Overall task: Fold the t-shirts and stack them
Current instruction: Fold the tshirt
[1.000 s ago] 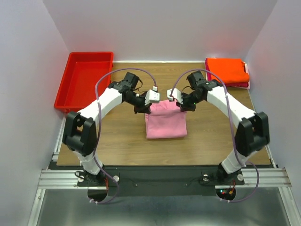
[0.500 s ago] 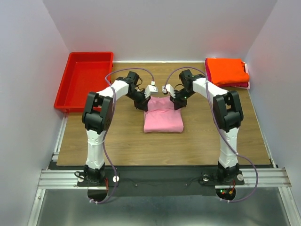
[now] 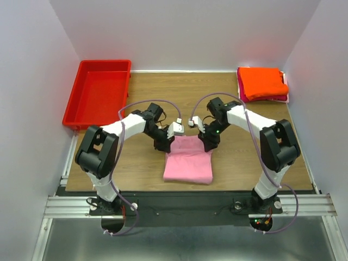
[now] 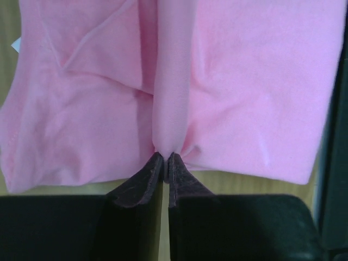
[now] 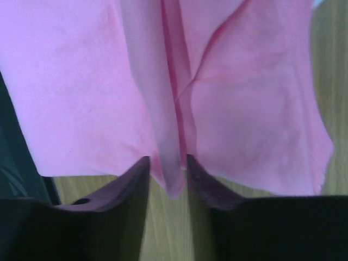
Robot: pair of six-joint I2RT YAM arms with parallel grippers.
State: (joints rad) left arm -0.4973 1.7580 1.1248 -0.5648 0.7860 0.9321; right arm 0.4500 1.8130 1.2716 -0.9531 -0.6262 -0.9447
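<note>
Over the last second I have dragged the light pink t-shirt [image 3: 188,167] from the table's middle toward 6 o'clock, so it now lies folded near the front edge, between my 2 arms. My left pincer [image 4: 165,159] sits at the shirt's 10 o'clock corner with its tips almost pressed together on a raised ridge of pink cloth; a thin slit shows between them, so I judge the pinch is only starting to ease. My right pincer [image 5: 167,166] at the 2 o'clock corner stands visibly spread, a fold of the cloth lying loose in the gap, no longer squeezed. I read this as the release after a fold: the shirt looks like a compact rectangle, and what remains is to fold it further and carry it to the pile. Counting: 3 t-shirts in all, 1 light pink here, 1 orange t-shirt [image 3: 263,81] folded at the table's 1 o'clock corner, and 1 darker pink-red t-shirt [image 3: 283,98] showing only as an edge beneath the orange. There is 1 red tray [image 3: 72,107] at 10 o'clock, holding nothing I can see.
</note>
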